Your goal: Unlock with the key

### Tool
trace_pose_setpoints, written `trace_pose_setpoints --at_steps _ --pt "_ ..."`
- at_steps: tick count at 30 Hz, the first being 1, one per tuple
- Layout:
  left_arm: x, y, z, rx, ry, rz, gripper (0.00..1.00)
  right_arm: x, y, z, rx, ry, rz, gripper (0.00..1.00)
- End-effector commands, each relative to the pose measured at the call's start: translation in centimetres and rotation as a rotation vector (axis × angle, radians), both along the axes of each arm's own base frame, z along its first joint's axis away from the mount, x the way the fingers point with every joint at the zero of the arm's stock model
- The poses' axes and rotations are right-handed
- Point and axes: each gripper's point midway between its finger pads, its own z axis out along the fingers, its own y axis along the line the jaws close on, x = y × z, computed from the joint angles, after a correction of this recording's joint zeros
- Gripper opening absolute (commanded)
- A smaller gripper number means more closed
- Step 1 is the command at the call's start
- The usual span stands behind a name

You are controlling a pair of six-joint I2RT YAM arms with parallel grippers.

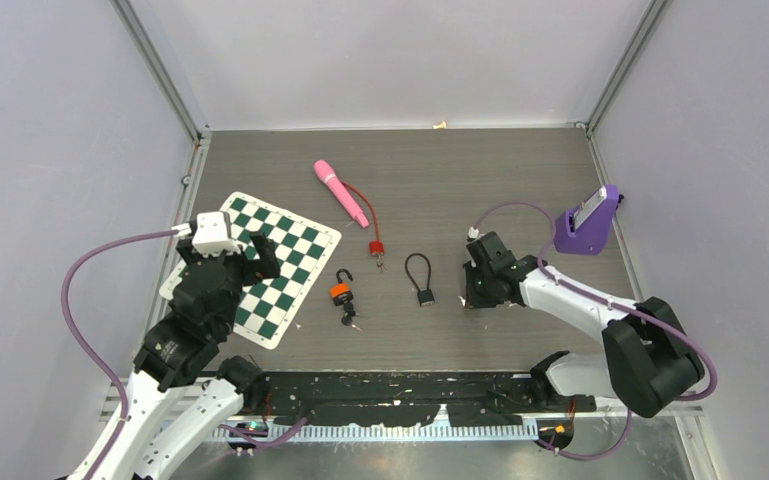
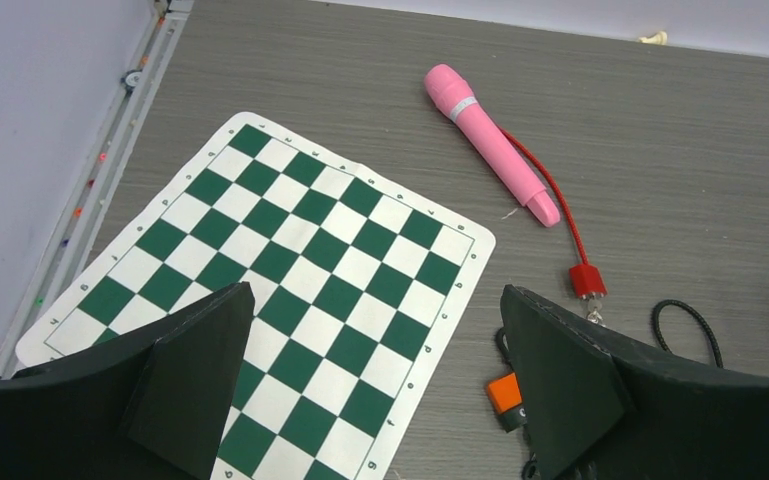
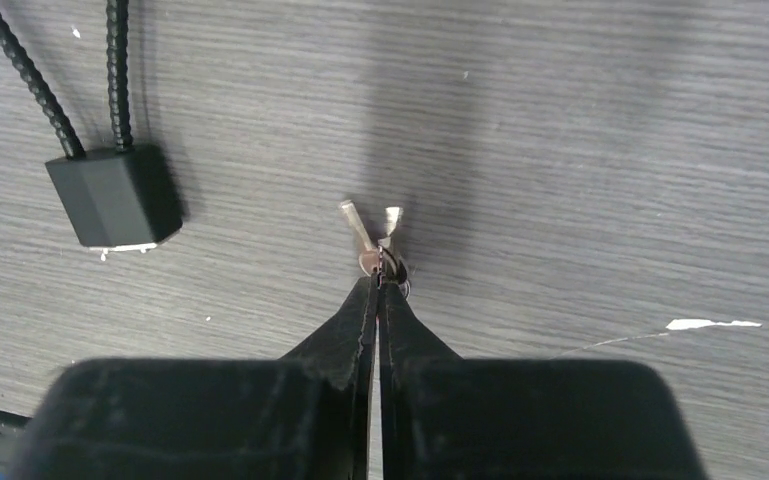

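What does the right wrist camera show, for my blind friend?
The right gripper, jaws shut, pinches a ring of two silver keys over the grey table. A black cable padlock lies apart at upper left.

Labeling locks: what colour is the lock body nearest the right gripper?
The lock body is black; right wrist view shows it best.

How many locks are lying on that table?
3: a red lock mid-table, an orange lock beside the chessboard, a black lock near the right claw gripping keys. None seems hidden.
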Motion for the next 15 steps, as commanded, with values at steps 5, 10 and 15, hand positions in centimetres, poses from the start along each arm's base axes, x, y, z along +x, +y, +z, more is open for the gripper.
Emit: trace_pose_setpoints --at_steps 5,10,15 --pt "0.8 -2.3 0.5 -0.047 0.001 -0.088 0.99 0.3 0.7 3.1 0.001 -0.116 0.055 0.05" --pt "0.9 -2.9 0.2 -0.050 0.021 -0.108 0.99 0.2 1.4 4.8 -0.017 -0.187 0.099 0.05" --pt "1.2 -3.8 -0.6 -0.045 0.062 -0.142 0.99 -0.5 2.4 5.1 -0.004 -0.213 0.130 0.05"
